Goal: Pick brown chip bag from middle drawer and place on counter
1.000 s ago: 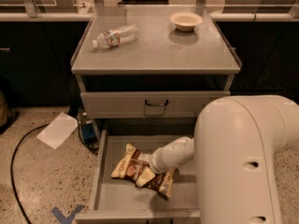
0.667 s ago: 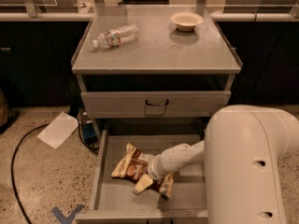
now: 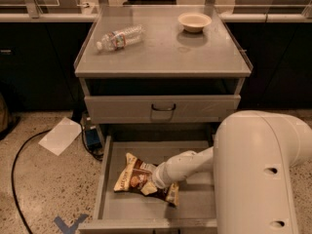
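Observation:
The brown chip bag lies on the floor of the open middle drawer, dark brown with cream ends. My gripper reaches down into the drawer from the right, its tip right on the bag's middle and hiding part of it. The white arm fills the lower right of the view. The counter is the cabinet's flat grey top above.
A clear plastic bottle lies on its side at the counter's left. A cream bowl stands at its back right. A shut drawer with a dark loop handle sits above the open one. White paper and a black cable lie on the floor at left.
The arm has shifted slightly right and down into the drawer. The gripper tip has moved onto the middle of the chip bag. The bag has barely shifted.

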You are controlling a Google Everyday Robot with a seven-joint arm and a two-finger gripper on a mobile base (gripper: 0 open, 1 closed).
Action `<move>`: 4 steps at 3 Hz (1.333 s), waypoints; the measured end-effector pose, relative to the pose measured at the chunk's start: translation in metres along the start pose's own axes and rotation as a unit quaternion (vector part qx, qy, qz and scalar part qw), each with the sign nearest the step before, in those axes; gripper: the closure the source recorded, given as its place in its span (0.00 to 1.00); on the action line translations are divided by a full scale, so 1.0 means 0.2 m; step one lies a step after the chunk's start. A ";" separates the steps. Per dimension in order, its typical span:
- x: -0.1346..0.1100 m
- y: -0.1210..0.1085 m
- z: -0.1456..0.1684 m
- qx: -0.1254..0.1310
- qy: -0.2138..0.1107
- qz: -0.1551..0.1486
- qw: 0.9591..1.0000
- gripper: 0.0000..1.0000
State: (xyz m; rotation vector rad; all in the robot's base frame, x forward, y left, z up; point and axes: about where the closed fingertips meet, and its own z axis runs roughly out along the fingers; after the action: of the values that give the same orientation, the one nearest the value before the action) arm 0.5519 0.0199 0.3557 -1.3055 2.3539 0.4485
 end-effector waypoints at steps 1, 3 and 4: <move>0.00 0.00 0.00 0.000 0.000 0.000 1.000 0.65; -0.03 0.00 -0.05 0.000 0.000 0.000 1.000 1.00; -0.32 -0.12 -0.32 0.015 -0.048 0.005 0.999 1.00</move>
State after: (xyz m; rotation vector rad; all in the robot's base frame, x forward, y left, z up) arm 0.5914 0.0245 0.4415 -1.2317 2.2793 0.4669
